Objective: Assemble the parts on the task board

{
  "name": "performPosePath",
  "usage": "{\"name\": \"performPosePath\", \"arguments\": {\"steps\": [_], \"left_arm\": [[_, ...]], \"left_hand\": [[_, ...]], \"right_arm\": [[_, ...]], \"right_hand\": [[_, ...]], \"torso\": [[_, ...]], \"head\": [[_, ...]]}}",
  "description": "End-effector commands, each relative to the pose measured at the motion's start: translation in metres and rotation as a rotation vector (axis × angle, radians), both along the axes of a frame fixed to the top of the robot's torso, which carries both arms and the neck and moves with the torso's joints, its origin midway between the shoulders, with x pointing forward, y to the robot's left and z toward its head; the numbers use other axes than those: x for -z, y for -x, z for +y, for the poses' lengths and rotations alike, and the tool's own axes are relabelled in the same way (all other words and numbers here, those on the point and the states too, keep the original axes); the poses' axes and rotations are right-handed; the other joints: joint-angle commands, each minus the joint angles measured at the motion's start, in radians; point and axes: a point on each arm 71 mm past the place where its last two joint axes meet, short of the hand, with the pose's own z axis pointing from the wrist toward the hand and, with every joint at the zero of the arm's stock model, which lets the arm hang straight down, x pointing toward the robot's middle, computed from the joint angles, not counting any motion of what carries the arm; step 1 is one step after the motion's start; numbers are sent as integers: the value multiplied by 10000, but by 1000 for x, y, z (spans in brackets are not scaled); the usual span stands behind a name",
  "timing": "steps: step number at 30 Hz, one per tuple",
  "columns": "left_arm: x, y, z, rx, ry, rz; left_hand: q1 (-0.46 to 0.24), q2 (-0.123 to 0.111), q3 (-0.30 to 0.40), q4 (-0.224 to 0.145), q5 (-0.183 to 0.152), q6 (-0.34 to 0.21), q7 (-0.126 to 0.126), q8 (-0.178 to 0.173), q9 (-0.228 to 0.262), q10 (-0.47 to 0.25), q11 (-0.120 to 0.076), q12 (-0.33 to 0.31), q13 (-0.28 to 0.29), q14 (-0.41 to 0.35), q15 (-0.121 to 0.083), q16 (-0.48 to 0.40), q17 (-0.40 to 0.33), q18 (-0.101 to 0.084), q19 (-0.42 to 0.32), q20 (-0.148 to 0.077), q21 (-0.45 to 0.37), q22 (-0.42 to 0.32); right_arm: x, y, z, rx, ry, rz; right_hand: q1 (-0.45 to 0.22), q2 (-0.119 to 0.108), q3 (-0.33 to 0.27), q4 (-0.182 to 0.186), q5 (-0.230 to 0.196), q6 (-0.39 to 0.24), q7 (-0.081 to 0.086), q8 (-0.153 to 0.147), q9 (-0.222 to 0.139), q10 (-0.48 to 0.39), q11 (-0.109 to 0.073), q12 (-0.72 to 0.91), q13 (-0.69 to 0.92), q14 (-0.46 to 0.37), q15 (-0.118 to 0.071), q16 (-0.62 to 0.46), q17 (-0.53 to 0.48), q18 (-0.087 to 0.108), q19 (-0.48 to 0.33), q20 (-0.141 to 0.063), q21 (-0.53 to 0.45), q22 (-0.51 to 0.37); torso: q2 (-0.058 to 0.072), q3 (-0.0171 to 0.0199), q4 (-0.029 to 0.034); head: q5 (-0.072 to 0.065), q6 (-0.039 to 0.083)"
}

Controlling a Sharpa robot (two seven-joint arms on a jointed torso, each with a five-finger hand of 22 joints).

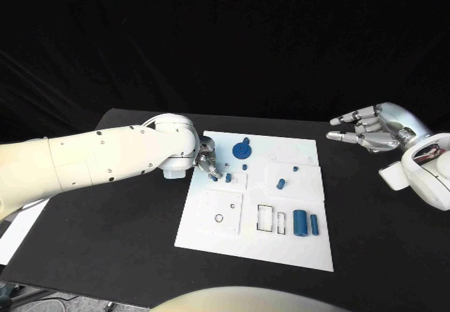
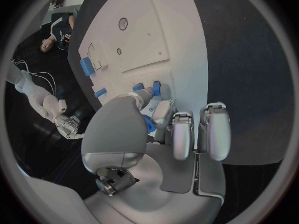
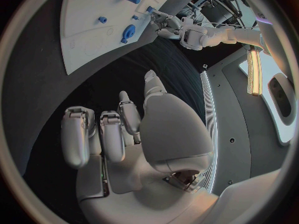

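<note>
A: Where is the part lying that the coming move seems aimed at?

B: A small blue peg point(image 1: 228, 177) is seen on the upper left area of the white board point(image 1: 211, 244), with its long axis running roughly along the board's length. The left robot hand point(image 1: 206, 162) is placed just beside it, on the side of the board's left edge, with a fingertip point(image 1: 214, 177) lowered next to the peg. The peg is most likely already pinched.

A: And the other side?

B: The right robot hand point(image 1: 373, 130) is held well apart, over the table point(image 1: 112, 214) beyond the board's right edge, fingers spread, nothing held. The left is judged far nearer.

A: Any writing?

B: None can be read on the board or parts.
</note>
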Motion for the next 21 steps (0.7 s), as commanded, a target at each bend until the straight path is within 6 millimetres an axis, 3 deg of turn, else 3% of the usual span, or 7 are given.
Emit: {"name": "performPosePath", "arguments": {"steps": [1,21], "left_arm": [[6,3,-2,-23,-124,461],[8,1,-1,-135,-263,554]], "left_hand": [[-172,-40,-50,136,60,318,-198,-47,-11,87,6,66,35,1070,-80,31,2630,-85,718,-63,66,1801],[-926,-305,-474,588,246,633,-299,41,46,219,-77,234,214,1070,-150,31,2630,-149,813,-126,269,2048]], "right_arm": [[0,1,1,-154,73,20],[0,2,0,-136,86,34]], "right_hand": [[-27,98,-52,-16,-37,76,7,-3,17,-10,-33,-51,41,941,-71,-52,2145,127,-50,-31,-46,-10],[-44,94,-76,-7,-33,74,8,-5,16,-24,-32,-76,21,936,-70,-65,2126,134,-62,-31,-64,-41]], "torso": [[1,2,7],[-5,-2,14]], "head": [[-20,-8],[-58,-21]]}}
